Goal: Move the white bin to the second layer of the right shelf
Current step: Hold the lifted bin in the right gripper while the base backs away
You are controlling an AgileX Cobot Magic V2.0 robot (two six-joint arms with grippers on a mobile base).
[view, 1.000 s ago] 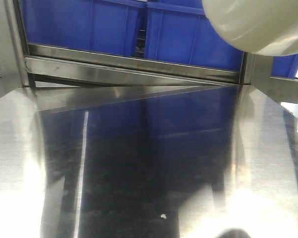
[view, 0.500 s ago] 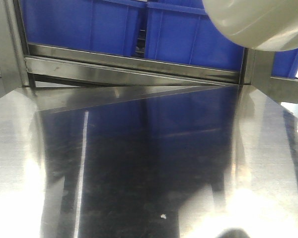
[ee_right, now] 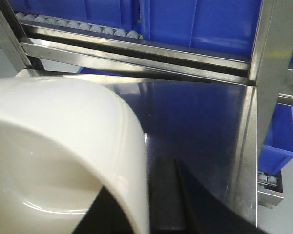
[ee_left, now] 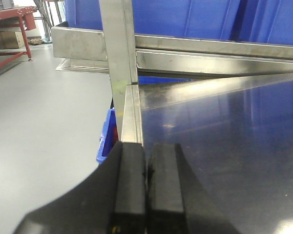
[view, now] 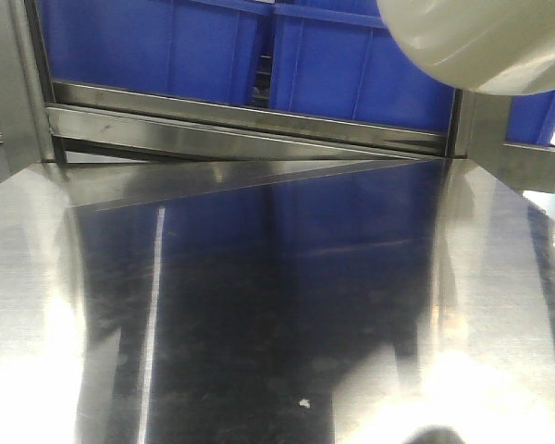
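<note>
The white bin [view: 486, 42] hangs at the top right of the front view, above the steel table [view: 259, 305]. In the right wrist view the white bin [ee_right: 53, 146] fills the left side, and my right gripper [ee_right: 145, 204] is shut on its wall, with one black finger [ee_right: 163, 195] outside and the other inside. My left gripper [ee_left: 146, 185] is shut on nothing, low over the table's left edge [ee_left: 132, 117]. White rollers [ee_right: 78, 24] of a rack level show under blue crates; I cannot tell whether this is the right shelf second layer.
Blue crates [view: 213, 46] stand on the rack behind a steel lip [view: 250, 125]. Upright steel posts [ee_left: 118, 53] [ee_right: 268, 53] flank the table. Another blue crate [ee_right: 281, 141] sits lower at the right. Grey floor [ee_left: 39, 126] lies to the left.
The white bin has risen slightly in the front view. Nothing else has moved.
</note>
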